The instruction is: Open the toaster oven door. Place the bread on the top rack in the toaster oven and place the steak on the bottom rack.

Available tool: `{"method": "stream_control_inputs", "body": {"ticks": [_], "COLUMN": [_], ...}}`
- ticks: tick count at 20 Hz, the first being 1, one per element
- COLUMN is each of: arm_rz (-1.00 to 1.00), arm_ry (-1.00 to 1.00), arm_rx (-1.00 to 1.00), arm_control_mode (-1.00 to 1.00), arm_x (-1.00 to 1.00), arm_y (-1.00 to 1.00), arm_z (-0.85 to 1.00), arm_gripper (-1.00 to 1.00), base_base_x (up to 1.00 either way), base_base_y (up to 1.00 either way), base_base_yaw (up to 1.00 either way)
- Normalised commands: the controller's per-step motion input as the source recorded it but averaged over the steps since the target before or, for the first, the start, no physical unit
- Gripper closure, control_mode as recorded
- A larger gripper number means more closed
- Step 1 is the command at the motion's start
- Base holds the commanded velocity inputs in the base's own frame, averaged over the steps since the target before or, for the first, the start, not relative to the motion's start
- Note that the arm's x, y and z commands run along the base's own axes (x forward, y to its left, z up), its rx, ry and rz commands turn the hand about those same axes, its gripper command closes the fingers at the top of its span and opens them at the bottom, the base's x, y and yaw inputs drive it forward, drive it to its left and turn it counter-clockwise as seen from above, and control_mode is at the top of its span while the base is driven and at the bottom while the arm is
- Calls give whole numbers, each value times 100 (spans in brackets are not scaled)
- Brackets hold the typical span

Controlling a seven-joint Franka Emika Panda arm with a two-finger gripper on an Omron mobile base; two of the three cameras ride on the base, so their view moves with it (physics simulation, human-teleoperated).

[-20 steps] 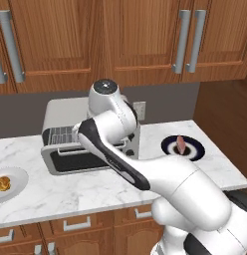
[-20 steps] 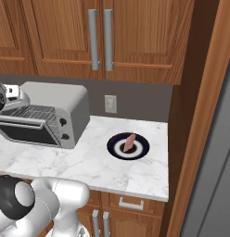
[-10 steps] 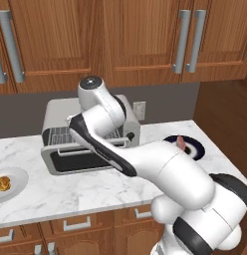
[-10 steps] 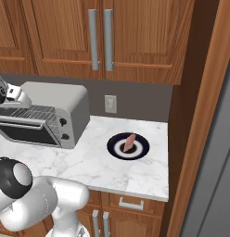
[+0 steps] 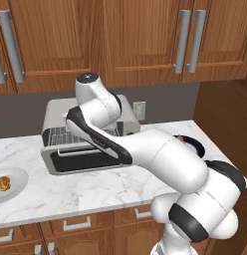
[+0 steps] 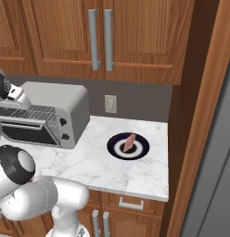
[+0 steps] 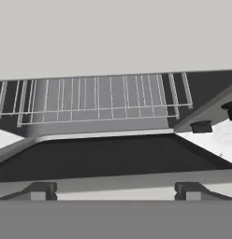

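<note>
Toaster oven door (image 5: 88,160) partly open, steak (image 6: 130,142) on plate (image 6: 118,151).

White arm with dark joints, rising from the lower right of the left base view, bending sharply at a raised elbow and folding back down and leftward toward the hand. In the hand view the gripper (image 7: 115,190) shows its two dark finger tips (image 7: 40,190) set far apart near the bottom edge, jaws spread wide with nothing between them. In the right base view the rounded shoulder and lower links fill the lower left corner, and the small white-and-dark part at the left edge is probably the wrist.
</note>
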Motion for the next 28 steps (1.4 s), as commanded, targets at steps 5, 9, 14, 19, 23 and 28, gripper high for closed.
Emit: {"method": "stream_control_inputs", "body": {"ticks": [5,9,14,19,23,28], "arm_rz": [0,4,9,11,6,2], "arm_ry": [1,0,3,6,10,5], "arm_rx": [0,0,0,0,0,0], "arm_control_mode": [-100,-100,-100,-100,-100,-100], "arm_x": [-3,-2,-16,-31,-38,-37], "arm_y": [7,2,0,1,9,10], "arm_z": [-36,-47,-37,-29,-38,-52], "arm_gripper": [-100,-100,-100,-100,-100,-100], "base_base_x": [0,0,0,0,0,0], "base_base_y": [0,0,0,0,0,0], "base_base_yaw": [0,0,0,0,0,0]}}
